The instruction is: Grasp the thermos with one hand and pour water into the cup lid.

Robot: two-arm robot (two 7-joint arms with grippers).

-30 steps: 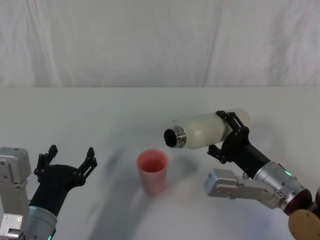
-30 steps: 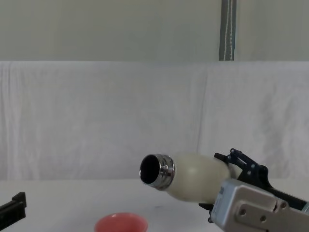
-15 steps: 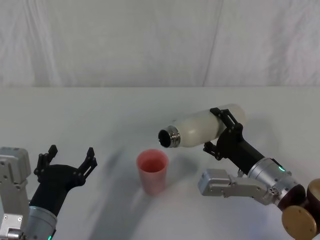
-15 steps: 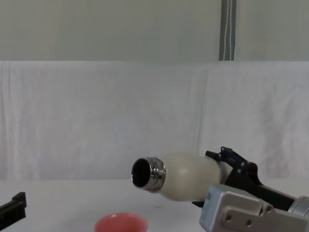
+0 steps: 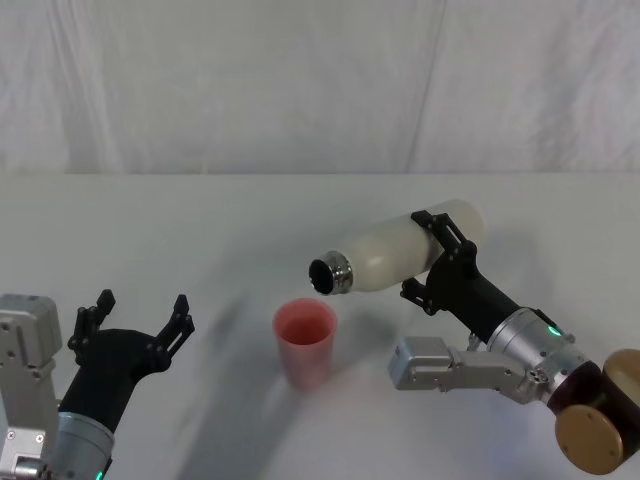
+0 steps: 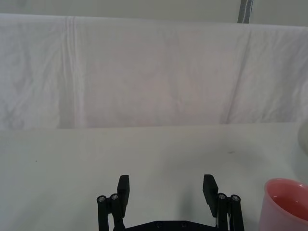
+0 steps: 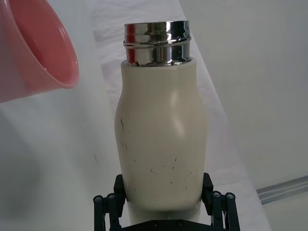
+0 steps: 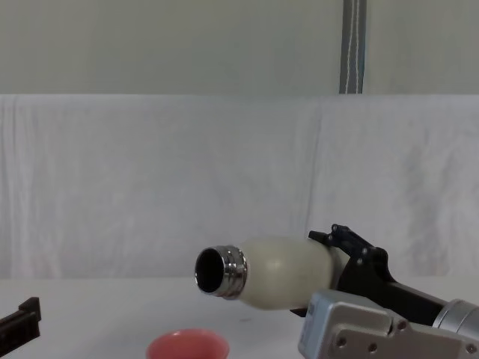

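My right gripper (image 5: 438, 258) is shut on the cream-white thermos (image 5: 395, 253), which lies nearly horizontal in the air with its steel neck pointing left. The open mouth (image 5: 323, 276) hangs just above and right of the pink cup lid (image 5: 305, 341), which stands upright on the white table. The chest view has the thermos (image 8: 273, 271) over the cup lid's rim (image 8: 187, 346). In the right wrist view the thermos (image 7: 160, 134) sits between the fingers, the cup lid (image 7: 33, 48) beyond it. No water stream shows. My left gripper (image 5: 135, 322) rests open at the near left, seen open (image 6: 166, 192) in its wrist view.
A white cloth hangs as a backdrop behind the table. Bare tabletop lies all around the cup lid. A grey vertical pole (image 8: 353, 46) stands behind the backdrop at the upper right.
The right gripper has carried the thermos left and a little down, bringing its mouth closer over the cup lid. The left arm has not moved.
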